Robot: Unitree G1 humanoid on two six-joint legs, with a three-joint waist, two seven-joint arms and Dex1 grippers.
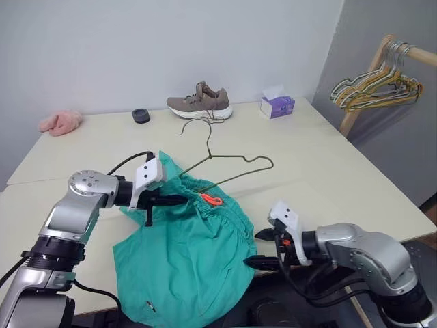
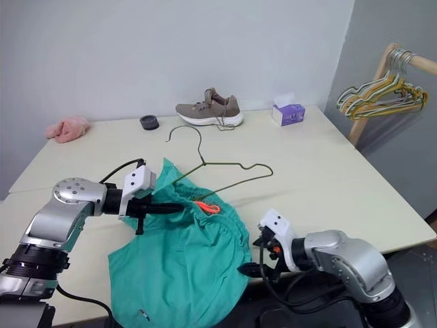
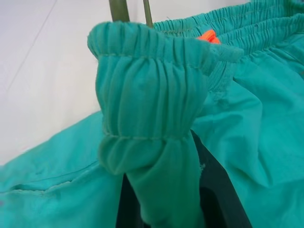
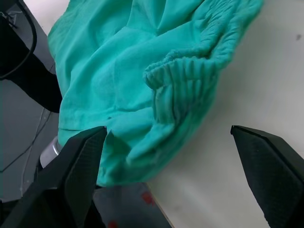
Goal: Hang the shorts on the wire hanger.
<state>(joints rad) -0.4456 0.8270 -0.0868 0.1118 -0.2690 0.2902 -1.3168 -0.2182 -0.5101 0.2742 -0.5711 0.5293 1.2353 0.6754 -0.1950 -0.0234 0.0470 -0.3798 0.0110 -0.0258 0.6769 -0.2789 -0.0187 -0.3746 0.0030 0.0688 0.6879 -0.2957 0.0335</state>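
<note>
A pink fluffy item (image 1: 60, 122) is seen at the far left of the cream table (image 1: 328, 164), with a small dark round object (image 1: 141, 115) further along the back edge. The left gripper (image 1: 179, 199) is clamped on the gathered waistband of the teal-green shorts (image 1: 188, 266), which are spread over the near edge of the table, an orange tag (image 1: 211, 199) showing at the waist. The wire hanger (image 1: 225, 164) stands up off the table out of the shorts' waist, one end tucked under the waistband. A brown sneaker (image 1: 200, 102) and a purple tissue box (image 1: 277, 105) are set at the back. The right gripper (image 1: 259, 247) is held just beside the shorts' right edge, its fingers (image 4: 78, 166) spread wide with nothing between them. Coloured hangers (image 1: 375, 85) are hung on a wooden rail at far right.
</note>
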